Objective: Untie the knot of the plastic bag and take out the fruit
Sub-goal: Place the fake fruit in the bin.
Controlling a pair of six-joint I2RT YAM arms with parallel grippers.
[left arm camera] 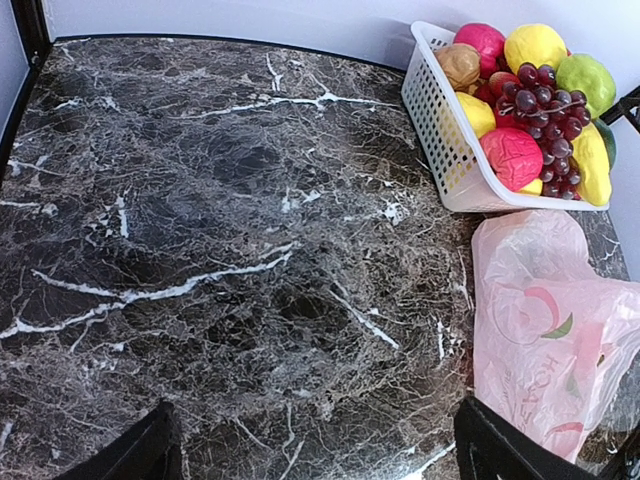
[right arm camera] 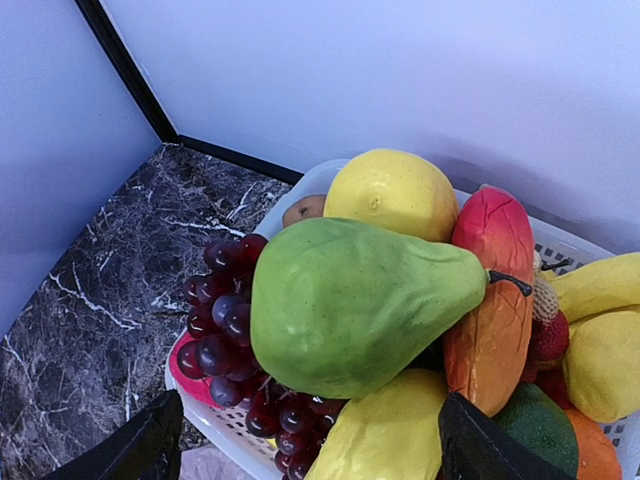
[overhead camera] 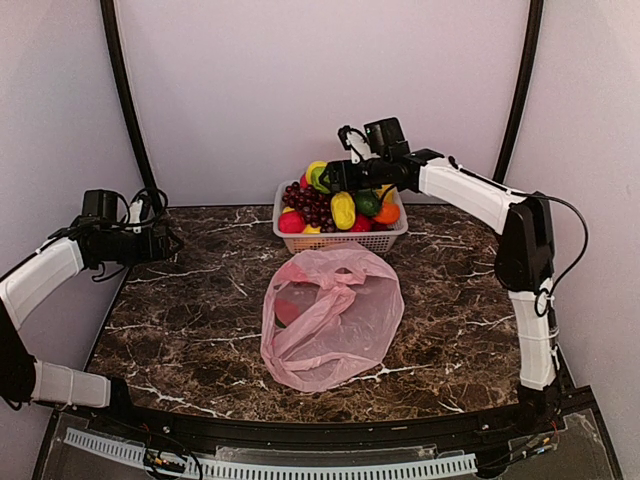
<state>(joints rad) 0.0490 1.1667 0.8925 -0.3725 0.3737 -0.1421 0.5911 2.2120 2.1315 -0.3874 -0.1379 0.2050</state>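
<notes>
The pink plastic bag (overhead camera: 330,320) lies flat and limp on the marble table, with its handle loops (overhead camera: 338,283) loose and no knot showing. Its edge also shows in the left wrist view (left arm camera: 550,340). The fruit is piled in a white basket (overhead camera: 340,241) behind the bag: a green pear (right arm camera: 350,300), purple grapes (right arm camera: 225,320), and yellow and red pieces. My right gripper (overhead camera: 335,178) hovers open over the pile, its fingers wide on either side of the pear without touching it (right arm camera: 310,450). My left gripper (overhead camera: 170,243) is open and empty above the bare table at the left (left arm camera: 310,450).
The basket (left arm camera: 440,130) stands against the back wall at centre. Black frame posts (overhead camera: 125,100) run up both back corners. The marble table (left arm camera: 230,250) ends at walls on the left and right.
</notes>
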